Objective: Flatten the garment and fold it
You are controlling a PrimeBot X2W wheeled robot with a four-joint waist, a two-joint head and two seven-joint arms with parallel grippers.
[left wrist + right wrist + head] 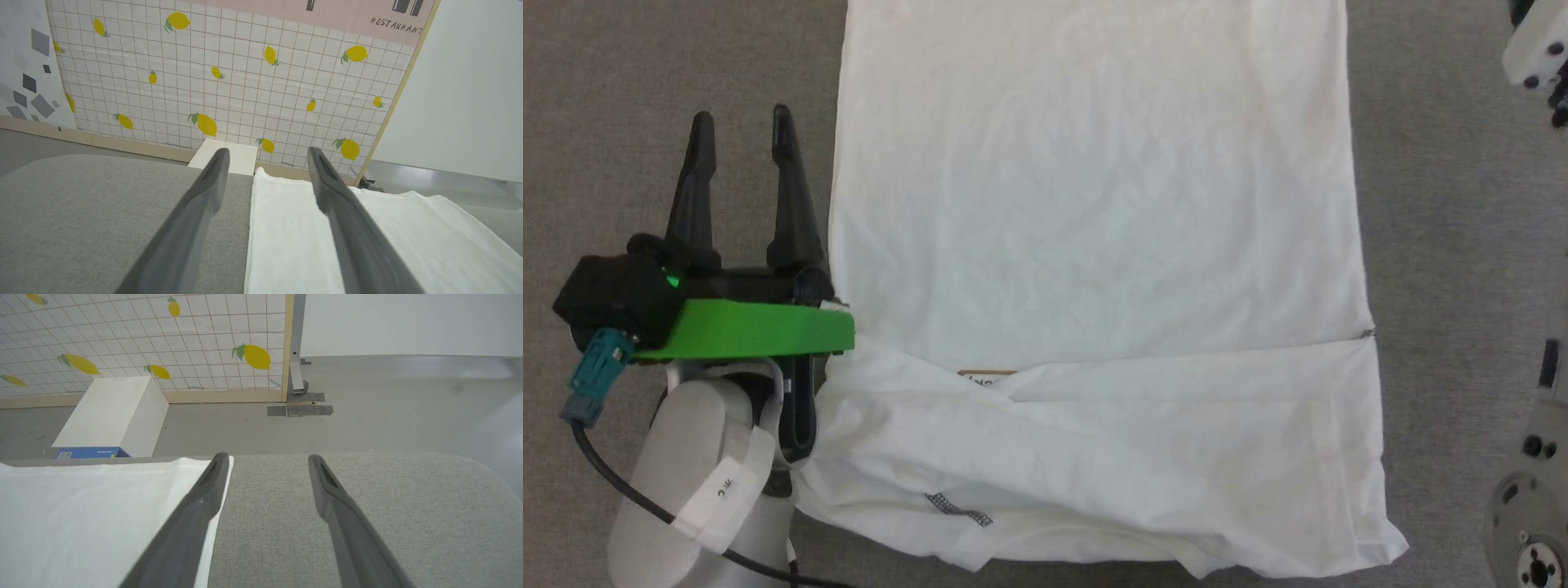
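Observation:
The white garment (1094, 229) lies flat on the grey fabric table (645, 82), its body reaching up out of the head view. Both sleeves are folded across its near part (1143, 457). A stretch of zigzag seam (960, 508) shows there, and a brown-bordered patch (988, 376) peeks from under the fold. My left gripper (742, 122) hovers open just off the garment's left edge, nothing between its fingers. In its wrist view the left gripper (267, 151) straddles the garment's edge (367, 237). My right gripper (268, 457) is open and empty at the garment's right edge (81, 506).
A white box (110, 412) with a blue label stands on the floor beyond the table's far edge, also as white box (229, 157). Behind it rises a lemon-patterned wall panel (245, 81). Pale robot parts (1535, 49) show at the head view's right edge.

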